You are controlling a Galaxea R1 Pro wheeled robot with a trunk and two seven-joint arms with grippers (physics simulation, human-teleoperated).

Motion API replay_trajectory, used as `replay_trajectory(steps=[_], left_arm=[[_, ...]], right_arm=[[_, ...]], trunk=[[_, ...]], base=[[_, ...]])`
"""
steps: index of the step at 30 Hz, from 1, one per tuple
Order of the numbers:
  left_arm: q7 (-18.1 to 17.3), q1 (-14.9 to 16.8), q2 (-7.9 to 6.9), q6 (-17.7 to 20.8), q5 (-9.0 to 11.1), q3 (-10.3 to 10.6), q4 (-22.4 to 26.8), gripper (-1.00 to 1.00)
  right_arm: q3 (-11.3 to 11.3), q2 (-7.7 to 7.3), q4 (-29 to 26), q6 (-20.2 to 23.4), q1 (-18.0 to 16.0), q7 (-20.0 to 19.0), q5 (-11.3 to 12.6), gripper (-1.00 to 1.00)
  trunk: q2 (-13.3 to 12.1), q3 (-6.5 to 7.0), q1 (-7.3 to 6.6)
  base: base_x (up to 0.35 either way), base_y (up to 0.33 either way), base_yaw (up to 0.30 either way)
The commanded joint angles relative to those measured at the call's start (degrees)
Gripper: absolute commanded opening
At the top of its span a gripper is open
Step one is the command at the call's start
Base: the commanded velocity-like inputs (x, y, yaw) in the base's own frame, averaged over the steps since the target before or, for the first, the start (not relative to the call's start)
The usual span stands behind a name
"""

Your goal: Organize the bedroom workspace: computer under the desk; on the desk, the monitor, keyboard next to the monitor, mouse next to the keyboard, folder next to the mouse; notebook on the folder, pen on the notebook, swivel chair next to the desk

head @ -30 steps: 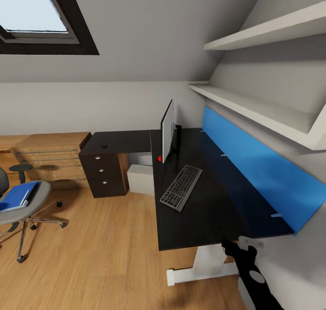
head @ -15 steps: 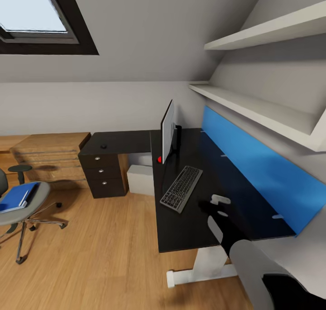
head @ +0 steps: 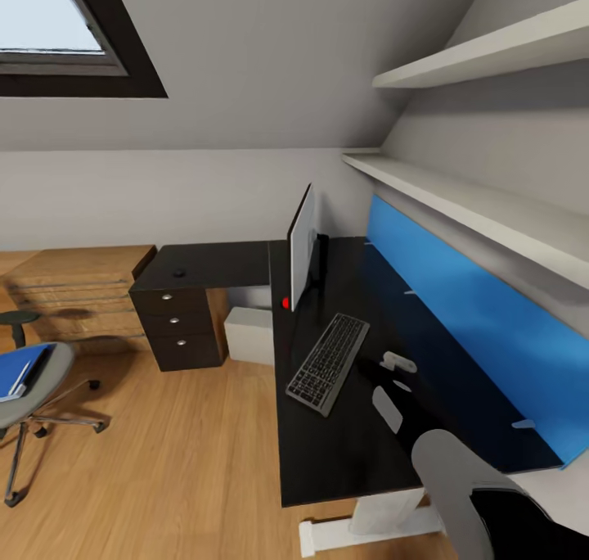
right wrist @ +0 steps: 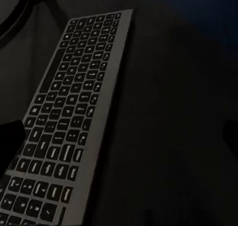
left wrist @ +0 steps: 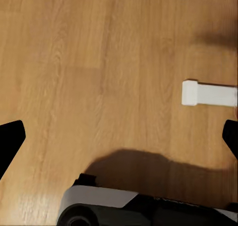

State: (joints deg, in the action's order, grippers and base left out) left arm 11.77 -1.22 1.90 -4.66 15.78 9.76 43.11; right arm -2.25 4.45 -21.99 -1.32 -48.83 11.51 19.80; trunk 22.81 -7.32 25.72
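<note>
On the glossy black desk (head: 352, 453) the right gripper (head: 396, 363) hovers just beside the keyboard (head: 328, 363), which lies in front of the monitor (head: 301, 246); I cannot tell its fingers' spread, apparently placed to nudge the keyboard.
</note>
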Motion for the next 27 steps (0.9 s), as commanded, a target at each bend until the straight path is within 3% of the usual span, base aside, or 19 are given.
replay_trajectory(steps=[1,2,5,6,8,10,18,27], left_arm=[[0.44,0.58,-0.05,5.2,0.67,-1.01,3.71,1.0],[0.47,1.18,0.01,9.84,0.78,-2.91,7.21,1.0],[0.48,2.2,0.35,16.16,1.77,-7.28,14.62,1.0],[0.93,2.85,2.93,20.04,4.05,-10.07,24.39,1.0],[2.21,3.07,4.52,20.66,4.38,-10.41,27.26,1.0],[3.07,3.16,5.07,20.85,4.54,-10.57,28.33,1.0],[3.72,3.24,5.57,20.55,4.33,-10.7,21.39,1.0],[3.7,3.25,5.65,20.48,4.28,-10.61,22.27,1.0]], right_arm=[[-0.14,0.01,0.0,0.14,-0.04,0.05,0.63,1.0],[-0.1,-0.03,0.0,0.51,-0.04,0.06,0.81,1.0],[-0.06,-0.14,-0.02,1.55,-0.04,0.03,0.92,1.0],[0.17,-0.22,-0.14,2.55,-0.04,-0.27,0.34,1.0],[0.24,-0.23,-0.15,2.75,-0.04,-0.25,-0.2,1.0],[0.28,-0.23,-0.11,2.95,-0.04,-0.22,-0.8,1.0],[0.43,-0.15,0.49,11.96,-0.04,-0.01,-3.01,1.0],[0.24,-0.19,0.0,12.8,-0.04,-0.81,-3.72,1.0]], trunk=[[0.1,-0.11,0.07],[0.1,-0.11,0.07],[0.1,-0.11,0.07],[0.1,-0.11,0.07],[0.1,-0.11,0.07],[0.1,-0.11,0.07],[0.1,-0.11,0.07],[0.1,-0.11,0.07]], base=[[0.321,-0.069,0.0],[0.308,-0.07,0.0],[0.207,-0.049,0.0],[0.025,-0.006,0.0],[0.017,-0.004,0.0],[0.009,-0.002,0.0],[0.001,0.0,0.0],[0.0,0.0,0.0]])
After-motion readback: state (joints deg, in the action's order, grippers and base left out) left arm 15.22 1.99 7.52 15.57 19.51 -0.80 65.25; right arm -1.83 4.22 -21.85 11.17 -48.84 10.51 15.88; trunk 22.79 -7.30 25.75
